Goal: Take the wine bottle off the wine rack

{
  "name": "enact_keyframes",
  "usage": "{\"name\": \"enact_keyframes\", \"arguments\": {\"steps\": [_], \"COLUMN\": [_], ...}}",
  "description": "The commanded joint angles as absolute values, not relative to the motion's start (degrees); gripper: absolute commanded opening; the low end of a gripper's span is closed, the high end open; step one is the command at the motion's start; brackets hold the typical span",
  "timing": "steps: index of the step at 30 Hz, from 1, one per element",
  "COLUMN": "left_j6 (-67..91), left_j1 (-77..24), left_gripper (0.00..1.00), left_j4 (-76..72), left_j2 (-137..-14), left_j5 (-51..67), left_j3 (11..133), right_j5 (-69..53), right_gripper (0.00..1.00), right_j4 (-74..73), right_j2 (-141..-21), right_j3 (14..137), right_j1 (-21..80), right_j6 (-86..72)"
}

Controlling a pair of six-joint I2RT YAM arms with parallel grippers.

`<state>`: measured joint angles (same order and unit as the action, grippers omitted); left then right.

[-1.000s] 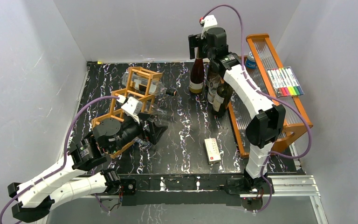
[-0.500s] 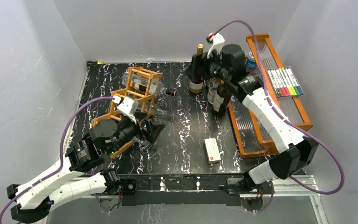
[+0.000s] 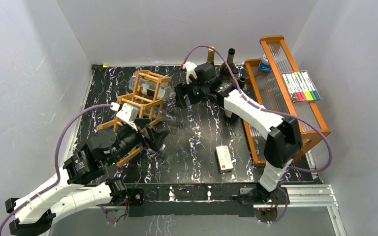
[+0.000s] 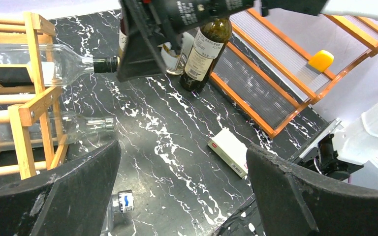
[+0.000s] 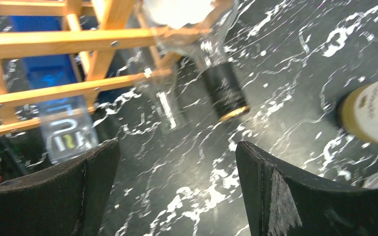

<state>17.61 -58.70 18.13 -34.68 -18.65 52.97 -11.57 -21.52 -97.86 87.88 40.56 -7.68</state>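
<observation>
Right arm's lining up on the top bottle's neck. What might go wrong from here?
The right gripper is open short of the clear bottle's black cap; a grip on that slim neck may slip.
The left gripper is open, not holding the wine rack, so pulling could drag it.
The right forearm passes close to the standing dark bottles; swinging back might topple them.
</observation>
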Motion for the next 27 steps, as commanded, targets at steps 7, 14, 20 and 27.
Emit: {"name": "enact_keyframes", "arguments": {"steps": [7,14,20,27], "left_j6": [18.85,18.11,18.77,19.46], "left_j1": [-58.91,-58.89,-58.89,-58.89], "left_gripper": [0.98,0.98,0.98,0.98], "left_j4": [20.04,21.38,21.93,22.28], "left_j2": [-31.82,-32.06,-31.58,-30.89], "left_j5": [-19.64,-20.38,-20.58,-21.53], "left_j3": [53.09,54.13,54.09,53.81], "right_j5": [-10.20,-14.86,-18.66,-19.69], "right_gripper": [0.90,0.76,0.69,0.60], "right_j4": [-27.45,-31.29,-35.87,-36.54], "right_j2": [-111.55,-119.60,-125.89,-127.59], "right_j3": [105.65,114.83,122.18,123.74], "right_j1": [40.08,39.86,39.90,39.90], "right_j6": [10.89,12.90,13.68,14.07]}}
